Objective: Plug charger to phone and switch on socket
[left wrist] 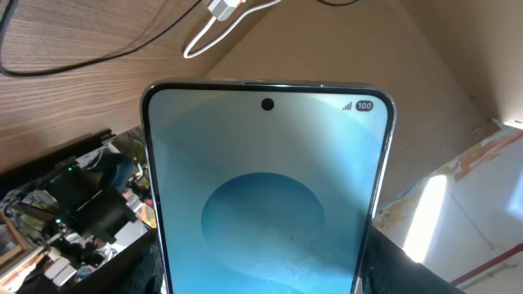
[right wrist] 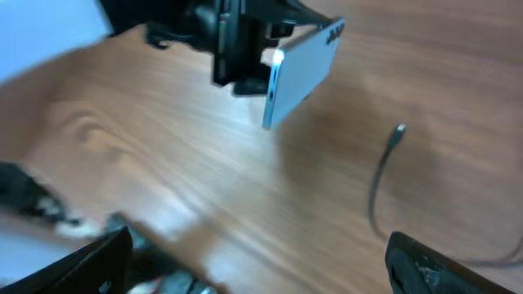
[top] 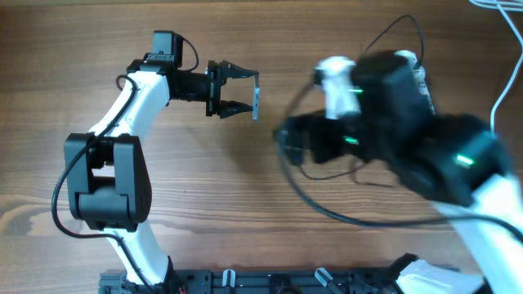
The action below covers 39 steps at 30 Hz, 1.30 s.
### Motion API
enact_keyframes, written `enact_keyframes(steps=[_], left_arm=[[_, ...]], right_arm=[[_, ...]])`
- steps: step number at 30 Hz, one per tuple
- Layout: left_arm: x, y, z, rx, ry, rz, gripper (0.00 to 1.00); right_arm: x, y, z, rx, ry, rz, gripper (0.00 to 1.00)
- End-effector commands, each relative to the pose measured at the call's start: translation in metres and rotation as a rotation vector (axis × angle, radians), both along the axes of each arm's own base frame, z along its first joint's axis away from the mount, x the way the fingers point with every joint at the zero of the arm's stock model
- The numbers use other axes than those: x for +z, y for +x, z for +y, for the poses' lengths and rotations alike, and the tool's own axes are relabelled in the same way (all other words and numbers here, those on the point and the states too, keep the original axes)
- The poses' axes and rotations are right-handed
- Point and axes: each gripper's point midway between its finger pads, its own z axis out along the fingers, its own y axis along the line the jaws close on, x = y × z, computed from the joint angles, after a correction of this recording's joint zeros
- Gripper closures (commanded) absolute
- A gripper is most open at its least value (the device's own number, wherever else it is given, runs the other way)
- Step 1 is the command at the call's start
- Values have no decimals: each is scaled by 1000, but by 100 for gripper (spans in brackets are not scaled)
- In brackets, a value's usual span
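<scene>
My left gripper (top: 241, 91) is shut on the phone (top: 255, 96) and holds it on edge above the table. In the left wrist view the phone's cyan screen (left wrist: 265, 196) fills the space between the fingers. In the right wrist view the phone (right wrist: 302, 69) juts from the left gripper at the top. The charger, a thin black cable (top: 306, 192), lies on the table; its plug tip (right wrist: 399, 131) lies loose, ahead of my right gripper (right wrist: 257, 241), which is open wide and empty. The right arm (top: 392, 122) is motion-blurred. The socket is partly in view.
A thick white cable (top: 507, 49) runs along the far right of the table; its looped end with the socket shows in the left wrist view. A black rail (top: 286, 282) lines the table's front edge.
</scene>
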Motion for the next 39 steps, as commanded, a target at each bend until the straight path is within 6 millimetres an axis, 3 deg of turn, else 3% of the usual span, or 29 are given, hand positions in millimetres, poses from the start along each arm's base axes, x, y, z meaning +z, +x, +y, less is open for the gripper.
enact_keyframes(steps=[1, 3, 6, 8, 11, 12, 14, 15, 17, 19, 22, 34, 39], left_arm=[[16, -3, 0, -4, -24, -22, 41], [16, -3, 0, -4, -24, -22, 41], [16, -3, 0, -4, -24, -22, 41], [13, -2, 1, 1, -10, -23, 41], [13, -2, 1, 2, -8, -23, 41], [13, -2, 1, 2, -8, -23, 41], [13, -2, 1, 1, -8, -23, 41], [13, -2, 1, 1, -8, -23, 41], [15, -2, 0, -2, -19, -22, 41], [18, -4, 0, -8, -36, -21, 41], [18, -4, 0, -9, -38, -20, 41], [19, -4, 0, -5, -42, 24, 41], [19, -4, 0, -5, -42, 24, 41]], right_arm=[[-21, 34, 21, -99, -69, -21, 0], [-25, 47, 49, -88, 19, 1, 0], [-34, 65, 75, -77, 62, -6, 4], [-60, 74, 76, -198, -4, 24, 6], [-96, 89, 62, -400, -178, -26, 7], [-99, 91, 61, -424, -184, -27, 7], [-100, 93, 62, -434, -182, -29, 15], [-99, 96, 59, -447, -188, -46, 26], [-97, 99, 60, -457, -181, -63, 39], [-97, 101, 62, -457, -176, -68, 40], [-95, 103, 64, -459, -163, -75, 54], [-93, 107, 60, -475, -177, -101, 61], [-103, 106, 59, -467, -199, -94, 67]])
